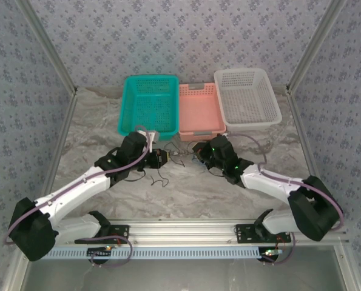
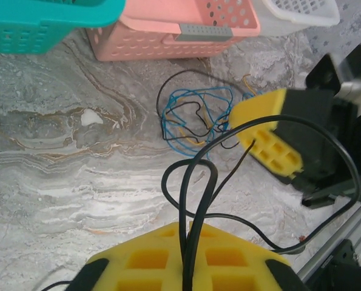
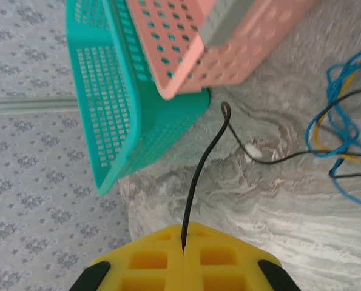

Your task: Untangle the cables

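Three perforated plastic baskets: teal (image 1: 147, 106), pink (image 1: 199, 114), white (image 1: 247, 96). Left end effector (image 2: 186, 242) and right end effector (image 3: 184, 242) each pinch thin black cable (image 3: 193, 182). Blue cable tangle (image 2: 195, 121) has its ends unclear.

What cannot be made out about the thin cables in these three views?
1. Top view: the tangle of thin black, blue and yellowish cables is too small to trace its crossings.
2. Left wrist view: the thin black cable disappears between the left gripper's yellow pads.
3. Right wrist view: the thin blue cable loops are cut off by the right edge.
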`<state>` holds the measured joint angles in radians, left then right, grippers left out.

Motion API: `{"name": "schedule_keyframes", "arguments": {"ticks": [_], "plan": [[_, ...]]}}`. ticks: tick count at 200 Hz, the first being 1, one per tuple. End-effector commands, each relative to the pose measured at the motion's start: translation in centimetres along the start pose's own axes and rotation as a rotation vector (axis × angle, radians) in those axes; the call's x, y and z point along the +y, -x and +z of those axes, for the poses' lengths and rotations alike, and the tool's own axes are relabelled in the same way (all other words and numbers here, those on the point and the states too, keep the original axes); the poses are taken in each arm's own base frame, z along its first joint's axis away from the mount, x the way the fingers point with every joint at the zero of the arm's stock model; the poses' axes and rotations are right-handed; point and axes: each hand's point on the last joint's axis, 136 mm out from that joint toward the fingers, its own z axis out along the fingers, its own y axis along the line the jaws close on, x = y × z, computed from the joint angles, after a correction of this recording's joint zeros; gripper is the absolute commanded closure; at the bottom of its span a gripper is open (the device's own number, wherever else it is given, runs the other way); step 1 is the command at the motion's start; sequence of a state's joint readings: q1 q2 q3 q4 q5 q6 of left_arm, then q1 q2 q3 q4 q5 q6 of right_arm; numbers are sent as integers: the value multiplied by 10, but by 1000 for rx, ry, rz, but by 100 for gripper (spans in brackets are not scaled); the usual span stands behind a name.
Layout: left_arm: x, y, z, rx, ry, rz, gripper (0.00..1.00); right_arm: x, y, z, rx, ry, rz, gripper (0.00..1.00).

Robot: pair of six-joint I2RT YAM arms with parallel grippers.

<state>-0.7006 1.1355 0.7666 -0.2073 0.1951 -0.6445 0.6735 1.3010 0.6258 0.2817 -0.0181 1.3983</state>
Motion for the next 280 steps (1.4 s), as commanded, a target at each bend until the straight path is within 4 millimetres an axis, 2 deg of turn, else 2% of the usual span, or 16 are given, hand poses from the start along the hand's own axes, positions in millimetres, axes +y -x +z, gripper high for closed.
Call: {"name": "schedule_keyframes", "arguments": {"ticks": [1, 19, 30, 67, 94, 116, 130, 141, 170, 200, 228, 244, 256, 268, 280], "plan": [[19, -19, 16, 84, 60, 9, 69, -11, 24, -16, -77, -98, -99, 100], [23, -29, 30, 118, 66, 8, 51, -25, 28, -18, -69, -155, -148, 100], [23, -33, 35, 126, 76, 19, 45, -35, 31, -19, -72, -188, -165, 100], [16, -48, 37, 157, 116, 72, 42, -63, 39, -22, -81, -247, -165, 100], [2, -67, 37, 185, 179, 157, 41, -67, 42, -25, -86, -260, -178, 100], [-19, -70, 39, 165, 229, 233, 41, -67, 41, -27, -82, -258, -184, 100], [-41, -73, 50, 157, 219, 271, 41, -67, 41, -28, -82, -255, -182, 100], [-49, -76, 63, 160, 258, 312, 40, -67, 41, -29, -82, -253, -182, 100], [-44, -77, 102, 176, 392, 354, 38, -66, 40, -32, -77, -245, -180, 100], [-41, -64, 126, 144, 464, 354, 36, -68, 38, -36, -72, -239, -177, 100], [-25, -58, 135, 128, 537, 357, 39, -71, 40, -40, -78, -235, -171, 100], [-23, -63, 141, 134, 524, 363, 42, -71, 41, -41, -79, -231, -168, 100], [-24, -66, 147, 139, 509, 363, 48, -72, 41, -41, -79, -230, -169, 100], [-23, -67, 152, 140, 506, 366, 60, -72, 42, -42, -83, -230, -166, 100], [-21, -65, 153, 136, 520, 366, 81, -75, 43, -42, -87, -235, -163, 100]]}}
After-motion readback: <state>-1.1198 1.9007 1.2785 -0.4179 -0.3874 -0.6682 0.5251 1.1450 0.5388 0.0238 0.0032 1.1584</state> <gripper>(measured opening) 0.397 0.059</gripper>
